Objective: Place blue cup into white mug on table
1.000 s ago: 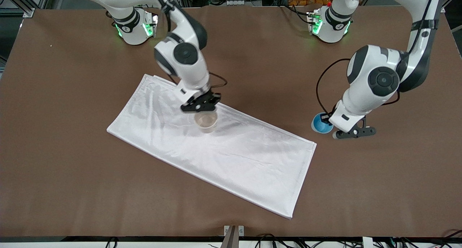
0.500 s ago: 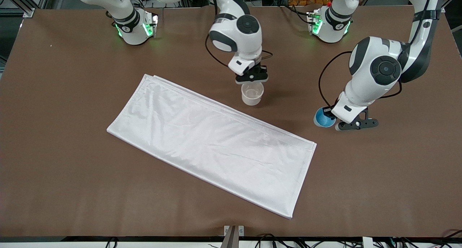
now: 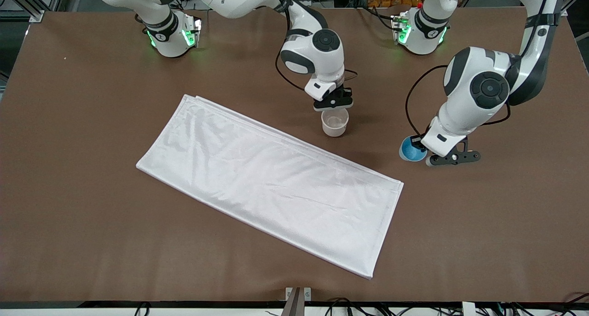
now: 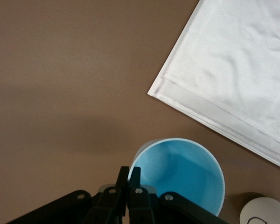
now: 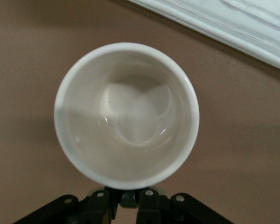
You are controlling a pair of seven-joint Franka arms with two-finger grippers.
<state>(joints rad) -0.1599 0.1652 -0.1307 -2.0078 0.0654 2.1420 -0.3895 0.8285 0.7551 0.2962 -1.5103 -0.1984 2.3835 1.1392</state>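
Observation:
My right gripper [image 3: 333,106] is shut on the dark handle of the white mug [image 3: 334,123] and holds it upright, low over the brown table [image 3: 92,123], just off the cloth's edge. The right wrist view looks straight down into the empty mug [image 5: 126,116], with my gripper [image 5: 129,197] clamped on its handle. My left gripper [image 3: 422,153] is shut on the rim of the blue cup [image 3: 411,149], upright high above the table toward the left arm's end. In the left wrist view my gripper [image 4: 129,174] pinches the cup's [image 4: 182,172] wall. The two are well apart.
A large white cloth [image 3: 271,182] lies slantwise across the table's middle; its corner [image 4: 233,79] lies close to the blue cup, and its edge [image 5: 233,21] runs beside the mug. Both arm bases stand along the table's edge farthest from the front camera.
My right gripper has carried the mug from over the cloth to over the bare table, toward the left arm's end. My left gripper with the blue cup has shifted only slightly.

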